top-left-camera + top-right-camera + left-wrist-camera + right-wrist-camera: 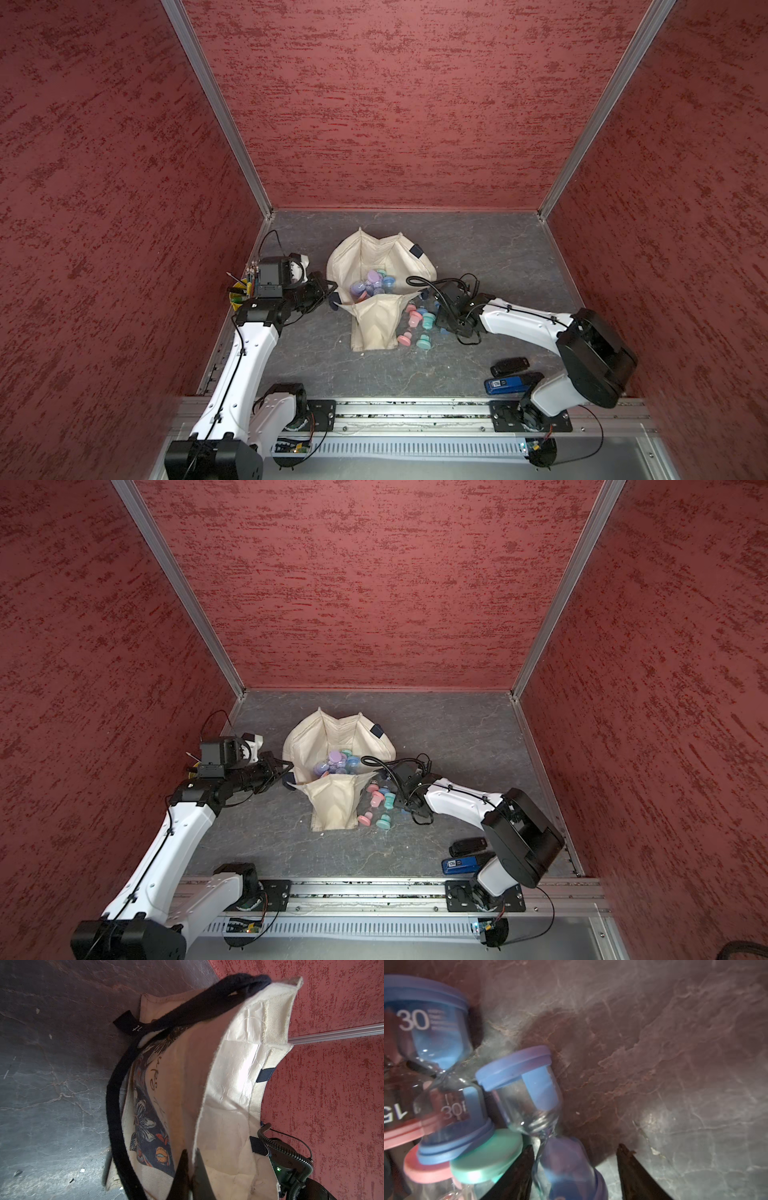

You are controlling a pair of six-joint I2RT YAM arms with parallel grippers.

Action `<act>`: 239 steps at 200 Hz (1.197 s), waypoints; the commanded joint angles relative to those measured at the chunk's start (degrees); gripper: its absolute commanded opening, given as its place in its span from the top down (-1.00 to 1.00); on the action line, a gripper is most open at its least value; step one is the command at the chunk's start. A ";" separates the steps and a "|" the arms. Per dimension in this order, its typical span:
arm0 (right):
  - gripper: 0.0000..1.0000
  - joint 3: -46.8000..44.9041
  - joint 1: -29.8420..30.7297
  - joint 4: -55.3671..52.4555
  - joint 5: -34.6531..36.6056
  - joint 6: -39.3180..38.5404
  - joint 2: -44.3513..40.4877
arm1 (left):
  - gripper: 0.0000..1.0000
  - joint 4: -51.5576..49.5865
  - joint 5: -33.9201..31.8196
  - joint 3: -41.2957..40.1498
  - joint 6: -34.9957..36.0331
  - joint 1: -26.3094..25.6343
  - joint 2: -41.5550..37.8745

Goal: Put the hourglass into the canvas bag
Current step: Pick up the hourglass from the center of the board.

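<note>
On the left, the canvas bag (374, 257) is pinched at its rim by the closed left gripper (191, 1169); should that pinch slip, the mouth may sag shut. Rightward, on the table beside the bag, the blue hourglass (529, 1093) is straddled by the right gripper (575, 1147), jaws apart, lower bulb between them. The teal-capped neighbour (488, 1153) could be snagged. Contact is blurred, perhaps none.
</note>
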 commanded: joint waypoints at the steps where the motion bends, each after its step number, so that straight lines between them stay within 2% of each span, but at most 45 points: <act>1: -0.24 -0.29 -0.97 -0.01 -0.67 0.37 0.53 | 1.00 0.96 0.87 -0.77 0.26 0.32 -0.73; 87: -0.23 1.22 -3.02 -0.14 0.01 -1.10 2.18 | 1.00 1.14 1.14 -1.13 0.47 0.54 -0.67; 117: 0.26 0.42 -3.73 0.92 -0.89 -1.24 2.72 | 1.00 1.05 1.20 -1.32 0.42 0.72 -0.88; 173: 0.53 -1.01 -4.36 1.76 -1.40 -0.78 1.77 | 1.00 1.13 1.22 -1.69 0.46 0.85 -1.14; 216: 0.54 -1.12 -4.53 2.25 -1.69 -0.69 2.47 | 1.00 1.22 1.25 -1.94 0.37 0.81 -1.15; 226: 0.48 -1.18 -4.54 2.53 -1.92 -0.76 2.89 | 1.00 1.22 1.33 -1.95 0.38 0.81 -1.15; 239: 0.28 -1.04 -4.59 2.65 -2.34 -1.05 3.67 | 1.00 1.22 1.25 -1.92 0.33 0.87 -1.13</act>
